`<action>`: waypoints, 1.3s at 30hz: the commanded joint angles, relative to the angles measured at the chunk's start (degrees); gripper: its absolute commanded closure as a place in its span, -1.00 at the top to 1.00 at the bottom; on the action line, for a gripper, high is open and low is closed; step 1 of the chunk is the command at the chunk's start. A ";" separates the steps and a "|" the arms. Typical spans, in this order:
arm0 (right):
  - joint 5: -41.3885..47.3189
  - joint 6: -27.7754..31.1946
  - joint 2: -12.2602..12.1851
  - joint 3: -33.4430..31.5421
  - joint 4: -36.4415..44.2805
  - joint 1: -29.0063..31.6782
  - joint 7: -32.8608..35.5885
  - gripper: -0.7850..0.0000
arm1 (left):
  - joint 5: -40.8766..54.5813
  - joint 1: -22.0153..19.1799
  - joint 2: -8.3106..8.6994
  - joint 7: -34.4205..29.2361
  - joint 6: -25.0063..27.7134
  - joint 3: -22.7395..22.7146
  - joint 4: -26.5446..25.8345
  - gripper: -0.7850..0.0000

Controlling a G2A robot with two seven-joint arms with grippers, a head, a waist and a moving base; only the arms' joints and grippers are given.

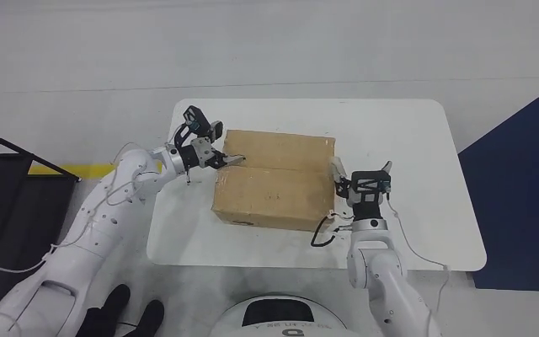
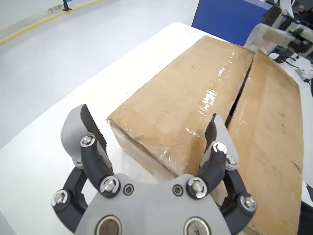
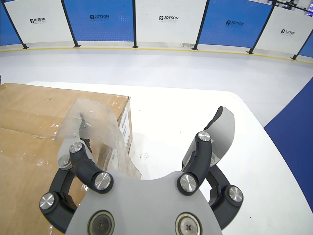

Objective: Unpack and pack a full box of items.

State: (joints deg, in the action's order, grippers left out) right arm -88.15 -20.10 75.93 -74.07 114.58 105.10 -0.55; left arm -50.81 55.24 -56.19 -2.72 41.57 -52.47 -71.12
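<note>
A closed brown cardboard box (image 1: 274,179) lay in the middle of the white surface (image 1: 421,168), its two top flaps meeting along a taped seam. The left pincer (image 2: 149,113) stood with its fingers apart at the box's left end, over that seam. The right pincer (image 3: 151,116), also spread wide, sat at the right end, and a loose strip of clear tape (image 3: 90,121) lay draped against one finger.

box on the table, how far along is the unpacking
Done: the clear tape along the centre seam of the brown cardboard box looks split, and a loose strip of it clings to the right end effector. In hand: both end effectors are open, the left end effector at one box end, the right at the other. Left: the flaps lie shut, so unpacking and repacking are all to come.
</note>
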 commanded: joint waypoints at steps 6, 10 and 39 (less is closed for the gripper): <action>-1.36 -0.83 0.18 0.41 0.20 0.46 0.20 1.00 | -2.95 -0.49 -0.90 0.28 -1.10 1.35 1.78 1.00; -2.30 -1.09 0.34 1.20 0.24 0.27 0.60 1.00 | -6.45 -0.21 -0.98 1.01 -2.76 1.14 1.31 1.00; -34.38 -7.86 6.03 29.25 -9.29 -15.33 25.76 1.00 | -10.23 5.72 -0.66 6.58 -2.06 -4.12 -2.76 1.00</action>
State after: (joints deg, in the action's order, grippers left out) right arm -122.28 -27.70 81.68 -45.58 105.10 90.20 24.40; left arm -61.02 60.73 -56.88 3.54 39.44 -56.33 -73.86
